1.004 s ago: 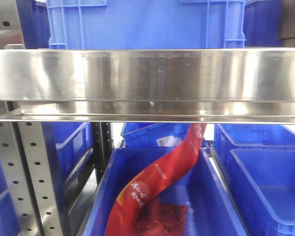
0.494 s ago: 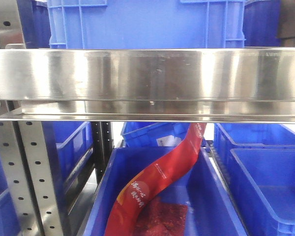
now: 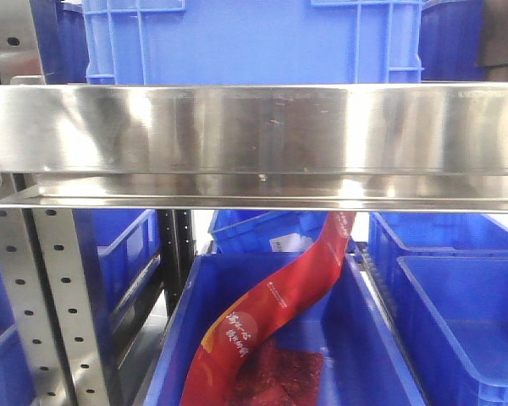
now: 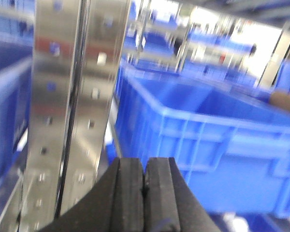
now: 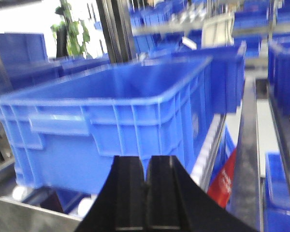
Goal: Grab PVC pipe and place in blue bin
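A steel shelf rail [image 3: 254, 144] bars the front; an open gap lies beneath it.

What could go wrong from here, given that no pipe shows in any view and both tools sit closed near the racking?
The PVC pipe is not visible in any view, so a grasp attempt now would be blind. Both the left tool and the right tool are shut with nothing between the pads; reaching without opening could push things aside. The left tool sits close to the perforated steel upright, and both wrist views are blurred, so a collision with the racking seems possible.
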`<state>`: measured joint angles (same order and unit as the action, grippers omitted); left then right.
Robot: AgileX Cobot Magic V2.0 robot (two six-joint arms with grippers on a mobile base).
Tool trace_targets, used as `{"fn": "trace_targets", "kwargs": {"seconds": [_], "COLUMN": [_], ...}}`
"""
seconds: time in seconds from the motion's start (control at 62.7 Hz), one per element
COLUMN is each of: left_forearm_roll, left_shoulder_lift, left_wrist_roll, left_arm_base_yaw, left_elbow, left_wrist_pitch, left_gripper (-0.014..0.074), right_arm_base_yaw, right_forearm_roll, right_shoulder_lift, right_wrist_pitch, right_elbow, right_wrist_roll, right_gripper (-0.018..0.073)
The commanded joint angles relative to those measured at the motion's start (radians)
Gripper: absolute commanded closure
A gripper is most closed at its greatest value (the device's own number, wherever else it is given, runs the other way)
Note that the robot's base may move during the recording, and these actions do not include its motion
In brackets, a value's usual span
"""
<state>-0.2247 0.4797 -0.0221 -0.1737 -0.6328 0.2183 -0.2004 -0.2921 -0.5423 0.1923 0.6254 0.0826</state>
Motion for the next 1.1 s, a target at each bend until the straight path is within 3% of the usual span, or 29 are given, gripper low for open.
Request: {"fn": "trace_targets", "kwargs": {"seconds": [0.0,0.701,0.797,1.084], "left_forearm_roll": [-0.008,-0.008,-0.008,-0.008], "left_shoulder_lift": [-0.034,-0.063,-0.063,-0.063], "left_wrist_roll": [0.0,0.0,0.0,0.0], "left_arm_base_yaw": [0.003,0.003,0.003,0.003], "left_elbow": [0.003,0.003,0.003,0.003], "left_wrist_pitch": [-0.021,-0.027,-0.027,-0.027], "left_gripper": [0.0707,0.0707,0.0707,0.0707], "right_arm_base_yaw": [0.008,0.009,0.069,0.311], "right_forearm_roll": [0.011,0.036,0.154,0.154], "right_shoulder_lift": [0.025,0.056,0.113,0.329], "right_wrist_pitch": [-0.012,-0.034,-0.182,-0.231], "right_elbow": [-0.002,-0.039,-0.14,-0.409], "right_wrist_roll": [0.004,0.004,0.004,0.004], "right_gripper": [0.0727,0.0727,0.0727,0.0727]}}
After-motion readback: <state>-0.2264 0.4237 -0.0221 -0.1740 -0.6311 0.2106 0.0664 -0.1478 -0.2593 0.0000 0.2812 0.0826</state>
